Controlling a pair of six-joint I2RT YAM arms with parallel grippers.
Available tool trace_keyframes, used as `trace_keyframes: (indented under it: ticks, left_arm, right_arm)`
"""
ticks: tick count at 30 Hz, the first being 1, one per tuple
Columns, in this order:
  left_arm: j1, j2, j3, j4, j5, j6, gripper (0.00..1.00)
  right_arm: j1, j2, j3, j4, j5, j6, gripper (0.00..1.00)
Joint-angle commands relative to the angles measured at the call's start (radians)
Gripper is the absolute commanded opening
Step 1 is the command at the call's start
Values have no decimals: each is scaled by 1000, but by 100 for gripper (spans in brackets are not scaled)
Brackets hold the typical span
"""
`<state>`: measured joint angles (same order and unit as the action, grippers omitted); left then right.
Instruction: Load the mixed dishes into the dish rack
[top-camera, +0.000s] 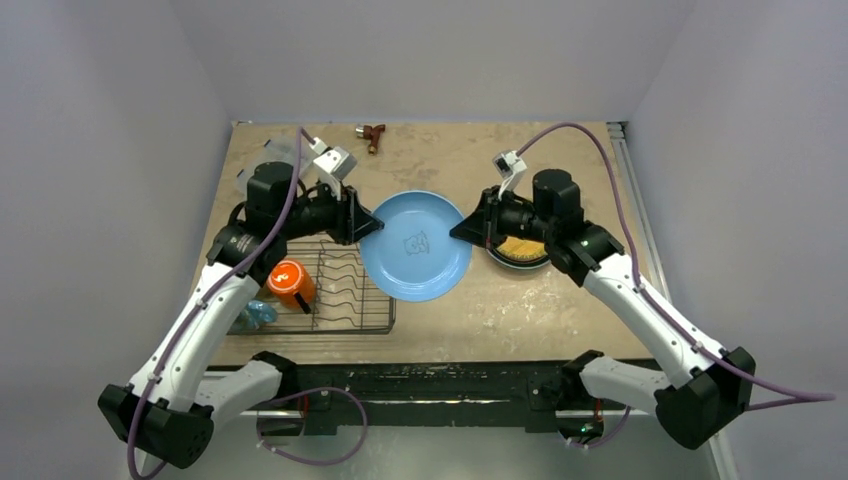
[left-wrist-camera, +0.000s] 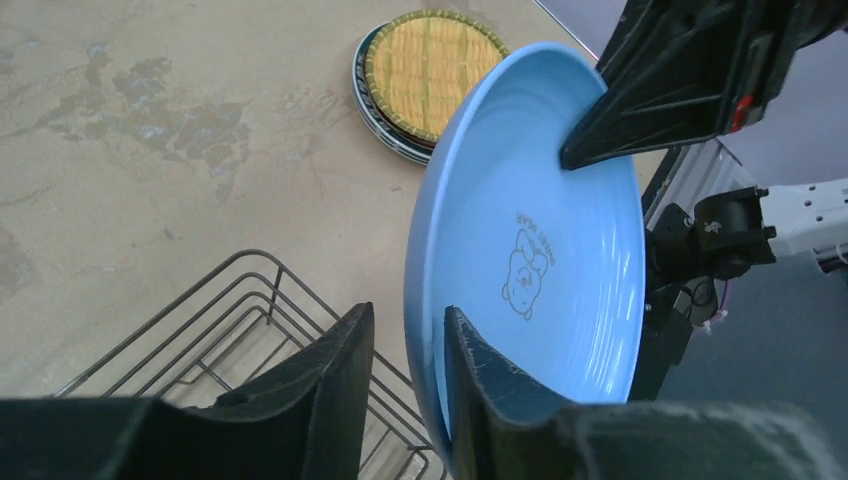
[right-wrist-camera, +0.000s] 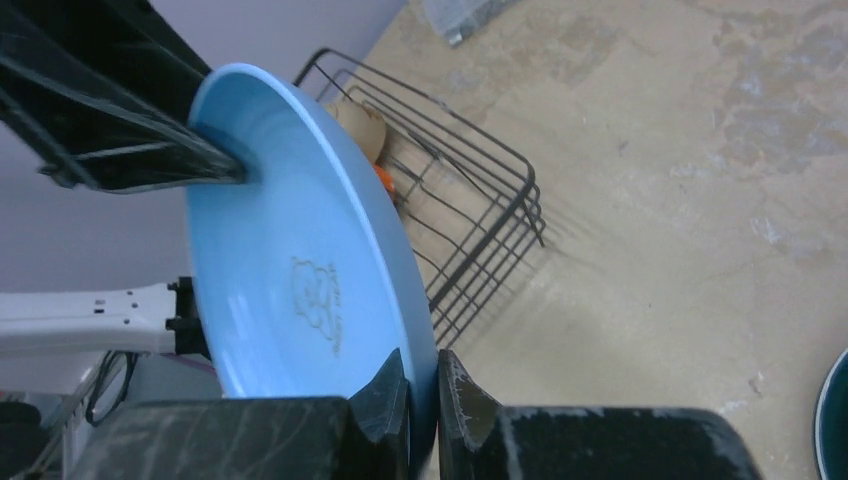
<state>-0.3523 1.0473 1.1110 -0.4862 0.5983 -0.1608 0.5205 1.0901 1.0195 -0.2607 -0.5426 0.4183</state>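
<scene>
The light blue plate (top-camera: 415, 245) is held roughly flat between my two grippers, above the table just right of the dish rack (top-camera: 390, 305). My right gripper (top-camera: 462, 230) is shut on its right rim; in the right wrist view its fingers (right-wrist-camera: 421, 358) pinch the rim of the plate (right-wrist-camera: 290, 270). My left gripper (left-wrist-camera: 408, 312) is open and straddles the plate's (left-wrist-camera: 540, 230) left rim, the outer finger clear of it. The orange mug (top-camera: 290, 283) and a blue mug (top-camera: 258, 315) sit in the rack. The yellow woven plate (top-camera: 520, 248) lies on a green-rimmed plate at the right.
A small brown tool (top-camera: 372, 135) lies at the far edge. A clear plastic box (top-camera: 270, 160) sits at the far left behind the left arm. The rack's wavy dividers (top-camera: 345, 285) stand just left of the plate. The stacked plates also show in the left wrist view (left-wrist-camera: 430, 70).
</scene>
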Motion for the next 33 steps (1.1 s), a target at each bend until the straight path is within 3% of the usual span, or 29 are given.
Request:
trace_keyframes:
  ticks: [1,3,7,12,17,25,33]
  left_arm:
    - [-2,-91,-32,78,-156,10,41]
    - [-2,-159,-59,78,-343,9,54]
    - [1,-330,-126,96,-722,-4,66]
    - [3,-518,-225,179,-963,-8,71]
    - [3,-636,-286,234,-1072,1,71]
    - [34,-674,-299,257,-1144,12,75]
    - [72,-672,-299,256,-1127,3,75]
  right_arm:
    - [9,53,59,27,-59,-14,0]
    - [31,62,93,17,88,-25,0]
    - [193,93,183,25,523,-146,0]
    - [284,176,254,132,705,-280,0]
    - [424,289,338,224,954,-561,0]
    - [639,515,400,483,1258,-920,0]
    - [704,644,371,749,1323,-1195,0]
